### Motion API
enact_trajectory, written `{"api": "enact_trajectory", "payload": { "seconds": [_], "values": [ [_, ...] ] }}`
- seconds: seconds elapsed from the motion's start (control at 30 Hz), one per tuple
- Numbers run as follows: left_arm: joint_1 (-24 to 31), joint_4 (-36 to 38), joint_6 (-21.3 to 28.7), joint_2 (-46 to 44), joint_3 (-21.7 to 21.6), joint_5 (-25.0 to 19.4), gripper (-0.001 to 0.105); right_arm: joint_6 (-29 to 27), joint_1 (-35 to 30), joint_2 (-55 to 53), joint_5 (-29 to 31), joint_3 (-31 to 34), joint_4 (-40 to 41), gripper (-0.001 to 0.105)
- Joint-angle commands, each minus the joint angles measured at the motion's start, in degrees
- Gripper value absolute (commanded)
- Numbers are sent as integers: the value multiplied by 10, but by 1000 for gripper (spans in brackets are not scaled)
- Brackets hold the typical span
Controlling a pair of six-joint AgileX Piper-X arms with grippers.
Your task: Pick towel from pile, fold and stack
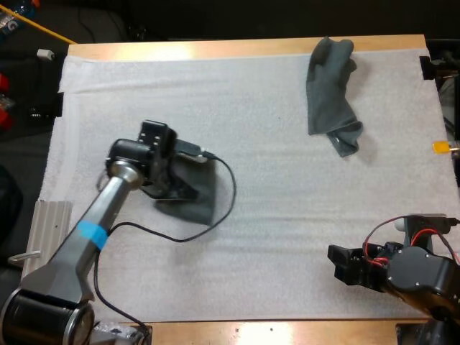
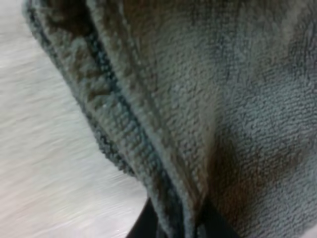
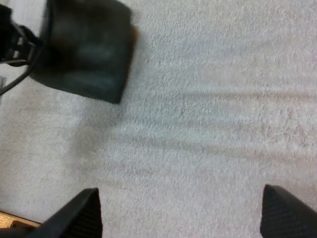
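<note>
White mat covers wooden table; left gripper clamps folded towel; right gripper spread wide; crumpled towel at far edge.

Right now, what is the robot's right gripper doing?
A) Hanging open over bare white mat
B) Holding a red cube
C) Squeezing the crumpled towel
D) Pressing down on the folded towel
A: the right gripper has its fingers spread apart with nothing but white mat between them, and the crumpled towel lies well away, near the table's far side.
</note>
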Motion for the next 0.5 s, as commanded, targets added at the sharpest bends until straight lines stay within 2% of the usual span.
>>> {"api": "enact_trajectory", "payload": {
  "seconds": [0.0, 0.07, 0.17, 0.47],
  "values": [
    [10, 12, 8, -4, -3, -31, 0, -1, 1, 0, -1, -1, 1, 64],
    [34, 24, 10, -4, -3, -56, 0, -1, 1, 0, -5, -1, 1, 64],
    [70, 32, 10, -4, -3, -66, 0, -1, 1, 0, -5, -1, 1, 64],
    [167, 47, 10, -4, -3, -67, 0, -1, 1, 0, -7, -1, 1, 64]
  ]
}}
